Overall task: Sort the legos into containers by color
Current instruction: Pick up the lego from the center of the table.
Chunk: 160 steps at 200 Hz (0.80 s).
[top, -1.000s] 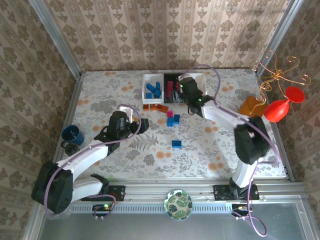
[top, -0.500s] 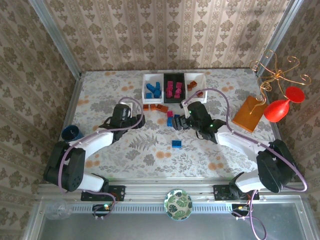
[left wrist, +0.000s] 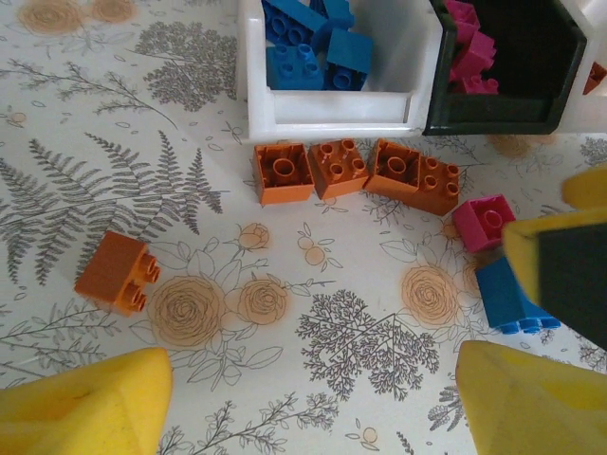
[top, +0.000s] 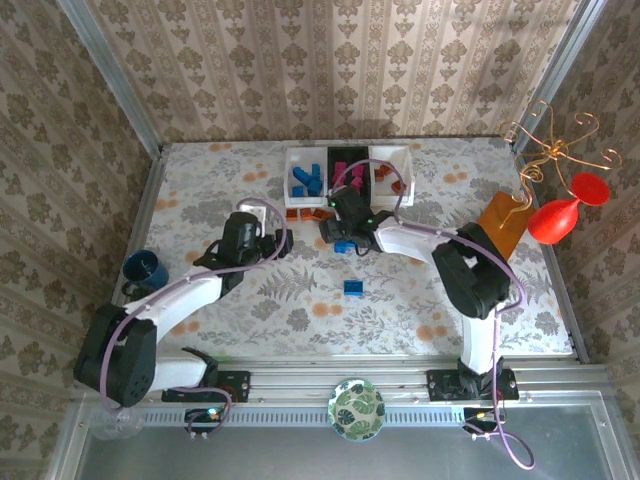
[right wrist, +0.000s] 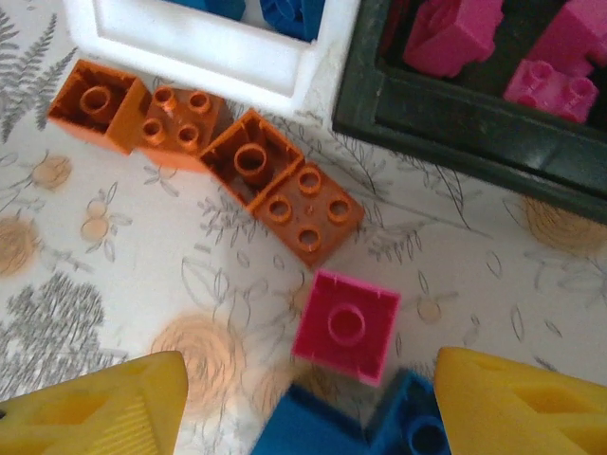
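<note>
Right wrist view: my right gripper (right wrist: pixel 308 379) stands with fingers apart, astride a pink brick (right wrist: pixel 346 325) and a blue brick (right wrist: pixel 322 427) just in front of the black tray (right wrist: pixel 455 128). A row of orange bricks (right wrist: pixel 248 156) lies along that tray's near rim and the white tray (right wrist: pixel 209 52) to its left, with only a thin strip of table between bricks and rims. Left wrist view: my left gripper (left wrist: pixel 313 379) is likewise spread and holds nothing over open table (left wrist: pixel 360 341) in front of the white tray, a lone orange brick (left wrist: pixel 116 272) well apart to the left.
</note>
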Each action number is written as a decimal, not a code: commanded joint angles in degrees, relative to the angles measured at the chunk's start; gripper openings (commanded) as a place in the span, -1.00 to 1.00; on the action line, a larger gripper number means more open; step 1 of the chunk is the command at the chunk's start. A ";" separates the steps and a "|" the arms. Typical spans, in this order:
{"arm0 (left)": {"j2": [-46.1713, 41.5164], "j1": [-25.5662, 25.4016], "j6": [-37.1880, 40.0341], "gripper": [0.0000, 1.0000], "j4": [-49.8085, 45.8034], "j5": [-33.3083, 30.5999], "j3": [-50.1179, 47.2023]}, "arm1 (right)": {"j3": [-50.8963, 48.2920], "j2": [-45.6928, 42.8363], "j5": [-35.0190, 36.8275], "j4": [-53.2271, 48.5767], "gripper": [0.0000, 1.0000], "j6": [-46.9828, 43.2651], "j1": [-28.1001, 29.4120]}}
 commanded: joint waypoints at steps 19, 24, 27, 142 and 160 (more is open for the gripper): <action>-3.64 0.17 0.61 0.60 -1.57 -1.16 -2.36 | 7.66 7.03 4.62 -6.01 0.35 -0.39 0.18; -3.86 0.23 0.65 0.61 -1.61 -1.29 -2.53 | 8.32 7.72 4.89 -6.32 0.34 -0.51 0.18; -3.96 0.25 0.65 0.61 -1.68 -1.29 -2.58 | 8.66 8.06 4.96 -6.50 0.33 -0.60 0.18; -3.76 0.84 0.74 0.61 -1.01 -0.83 -2.76 | 8.18 8.89 -1.40 -6.63 -0.19 -2.13 0.18; -3.29 0.81 0.73 0.61 -0.85 -0.68 -2.72 | 6.75 7.64 -4.35 -5.54 -0.22 -2.54 0.33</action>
